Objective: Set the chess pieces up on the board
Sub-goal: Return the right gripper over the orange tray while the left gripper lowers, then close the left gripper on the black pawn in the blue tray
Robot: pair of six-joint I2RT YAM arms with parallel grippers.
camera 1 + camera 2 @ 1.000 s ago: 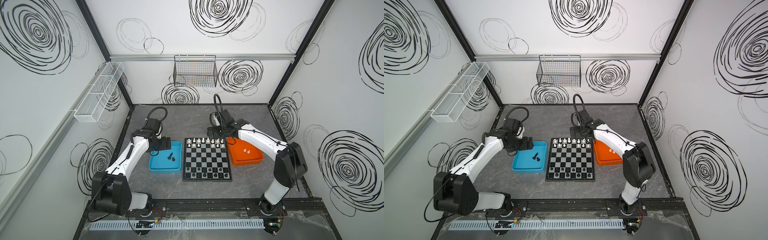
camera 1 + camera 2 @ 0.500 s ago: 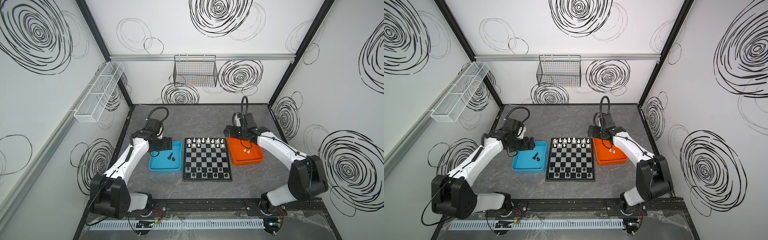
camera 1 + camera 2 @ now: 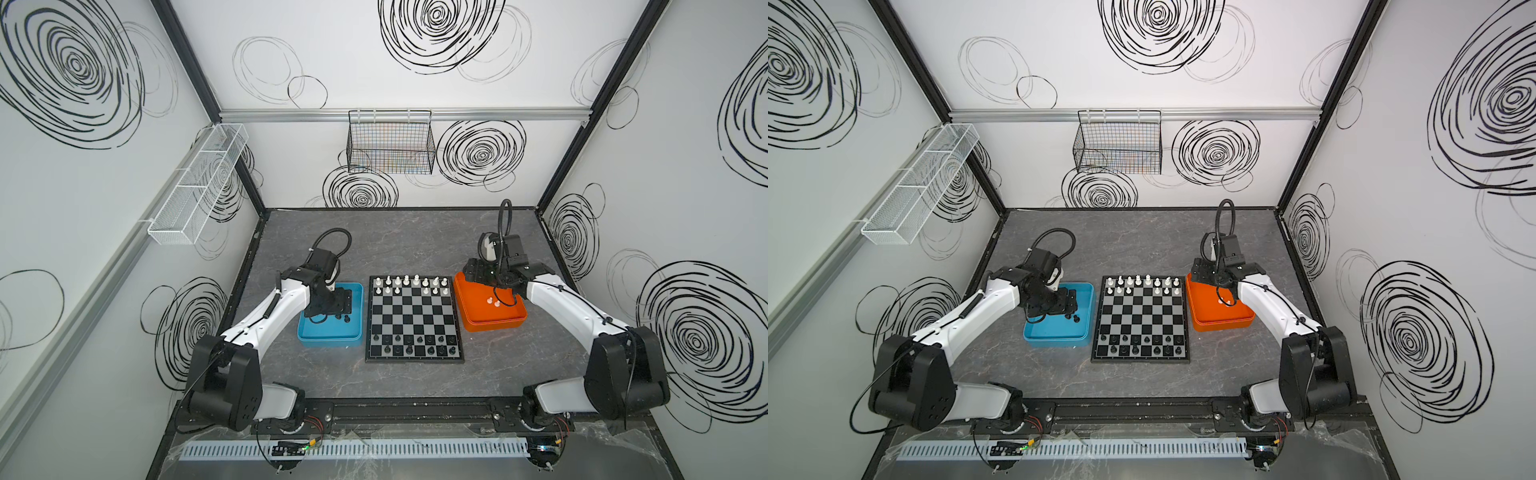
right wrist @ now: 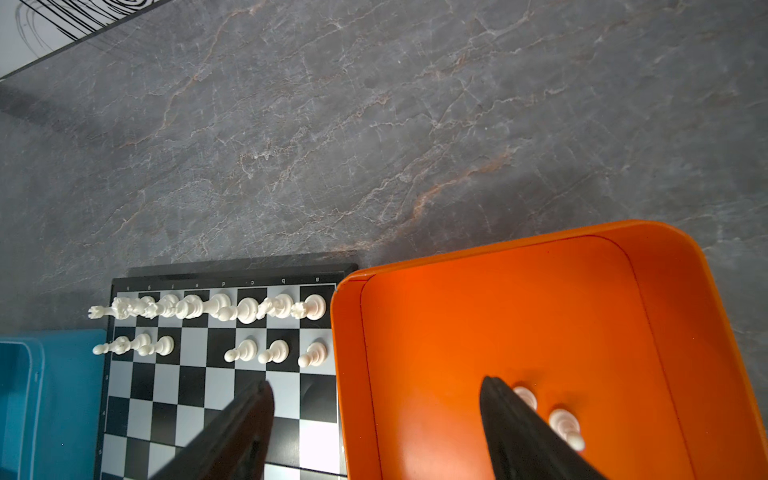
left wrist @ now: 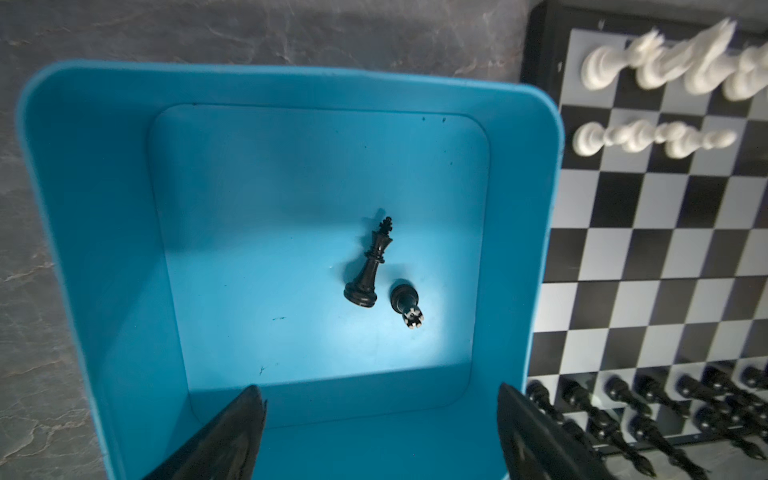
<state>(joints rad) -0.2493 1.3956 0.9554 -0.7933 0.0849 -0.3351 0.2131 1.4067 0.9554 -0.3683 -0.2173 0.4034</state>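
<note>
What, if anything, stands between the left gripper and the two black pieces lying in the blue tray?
Nothing visible does. The left gripper hangs open over the blue tray, whose floor is bare around the black king and black rook. Towards the board, only the tray's wall rises.

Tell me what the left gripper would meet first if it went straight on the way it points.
Probably the two black pieces lying in the blue tray, or the tray floor beside them; depth is unclear.
</note>
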